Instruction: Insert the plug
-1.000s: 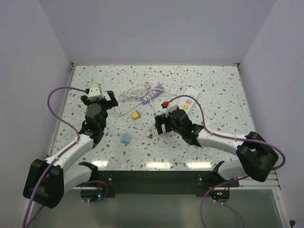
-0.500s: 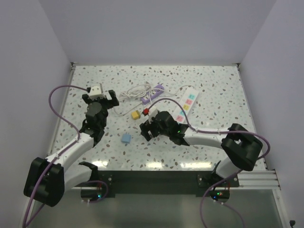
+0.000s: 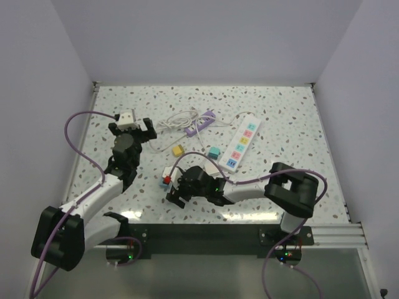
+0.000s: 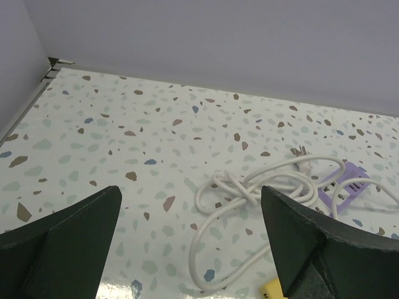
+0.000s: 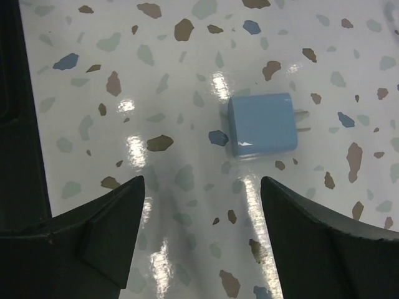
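Currently, the right arm (image 3: 243, 189) folds low leftward, with the right gripper (image 5: 199, 205) spread apart over the blue plug (image 5: 262, 124). The left gripper (image 4: 190, 208) is likewise spread apart.

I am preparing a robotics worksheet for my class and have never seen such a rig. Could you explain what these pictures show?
These are two robot arms bolted at the near edge of a speckled table. One picture looks down from a fixed camera above and behind them. The other two come from a small camera on each wrist, so the dark shapes at their lower edges are that arm's own fingers. On the table lie a white power strip with coloured sockets, a coiled white cable, a small purple socket block, a yellow plug, a teal plug and a light blue plug. The left claw is open and holds nothing. The right claw is open too. The light blue plug lies on the table just ahead of it, not gripped.
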Controlling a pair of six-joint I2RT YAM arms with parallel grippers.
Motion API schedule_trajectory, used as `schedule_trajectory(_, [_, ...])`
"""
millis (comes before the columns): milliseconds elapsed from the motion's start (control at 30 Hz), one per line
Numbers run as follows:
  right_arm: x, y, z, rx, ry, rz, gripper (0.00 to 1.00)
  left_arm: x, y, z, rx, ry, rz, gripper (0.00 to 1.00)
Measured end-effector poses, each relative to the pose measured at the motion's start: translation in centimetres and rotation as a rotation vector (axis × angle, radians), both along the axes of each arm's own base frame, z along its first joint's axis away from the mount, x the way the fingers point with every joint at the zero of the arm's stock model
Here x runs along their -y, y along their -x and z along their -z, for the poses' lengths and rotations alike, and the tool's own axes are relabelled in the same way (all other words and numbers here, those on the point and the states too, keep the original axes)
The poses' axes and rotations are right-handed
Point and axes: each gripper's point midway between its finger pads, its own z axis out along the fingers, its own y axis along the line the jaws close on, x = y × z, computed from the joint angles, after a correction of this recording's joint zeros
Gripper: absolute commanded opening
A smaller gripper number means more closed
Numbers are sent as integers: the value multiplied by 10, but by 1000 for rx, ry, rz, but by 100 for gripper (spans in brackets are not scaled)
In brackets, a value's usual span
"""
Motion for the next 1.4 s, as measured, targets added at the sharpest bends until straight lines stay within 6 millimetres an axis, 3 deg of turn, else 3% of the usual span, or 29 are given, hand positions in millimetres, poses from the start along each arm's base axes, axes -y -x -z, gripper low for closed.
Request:
schedule_trajectory(100, [-2, -6, 5, 37, 5, 10, 77, 0, 0, 0, 0, 0, 0, 100])
schedule_trajectory(400, [-16, -22, -10, 136, -46, 24, 74, 1, 0, 0, 0, 0, 5, 100])
schedule_trajectory(867, [-32, -31, 14, 157, 1, 5, 71, 3, 0, 0, 1, 1, 16, 100])
schedule_trajectory(1000, [-38, -35, 15, 170, 0, 4, 70, 3, 0, 0, 1, 1, 20, 100])
schedule_trajectory(1200, [-43, -41, 15, 196, 3, 9, 61, 4, 0, -2, 6, 3, 24, 100])
schedule_trajectory(1400, [-44, -43, 16, 202, 11, 11, 63, 4, 1, -5, 13, 5, 27, 100])
